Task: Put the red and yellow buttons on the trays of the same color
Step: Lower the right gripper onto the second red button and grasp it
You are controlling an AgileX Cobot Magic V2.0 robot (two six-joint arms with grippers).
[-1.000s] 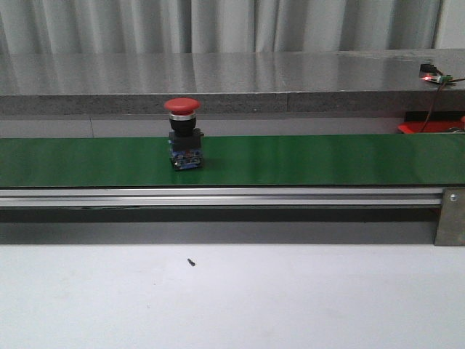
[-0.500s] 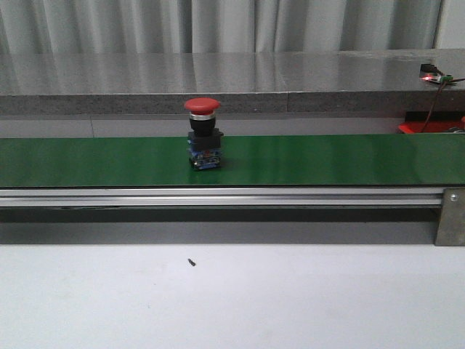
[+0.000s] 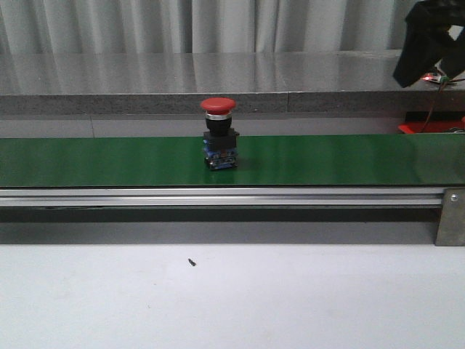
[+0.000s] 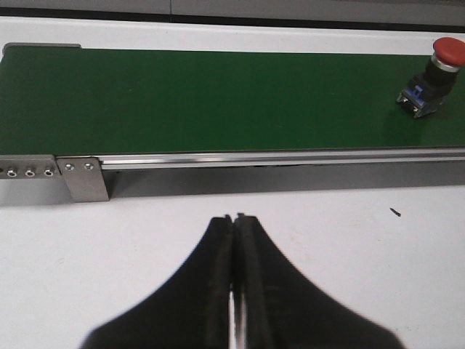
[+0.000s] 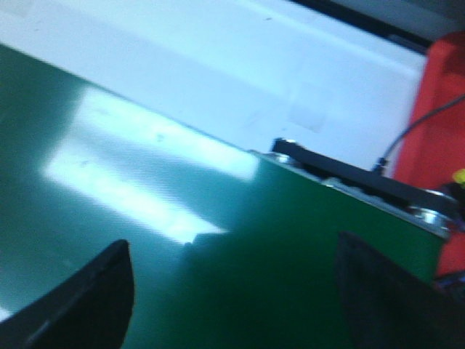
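Standing upright near the middle of the green conveyor belt (image 3: 327, 160), the red button (image 3: 219, 135) has its mushroom cap on top and its blue contact block sitting on the belt, so its long axis runs vertically. In my left wrist view it leans only because of the camera angle.

My right pincer (image 5: 232, 305) hangs over the right end of the belt with its fingers spread wide and nothing between them; in the front view it shows as a dark shape at the upper right. My left pincer (image 4: 234, 225) is clenched with the fingertips pressed together, holding nothing, above the white tabletop (image 3: 290, 298) on the near side of the belt, well apart from the button.

I judge the step in hand to be catching the button with my right pincer. To do it well I should come down from above with the fingers on either side of the black body below the cap, squeezing level so it does not tip. Something red (image 5: 439, 131) lies beyond the belt's end, perhaps the tray; I cannot tell.
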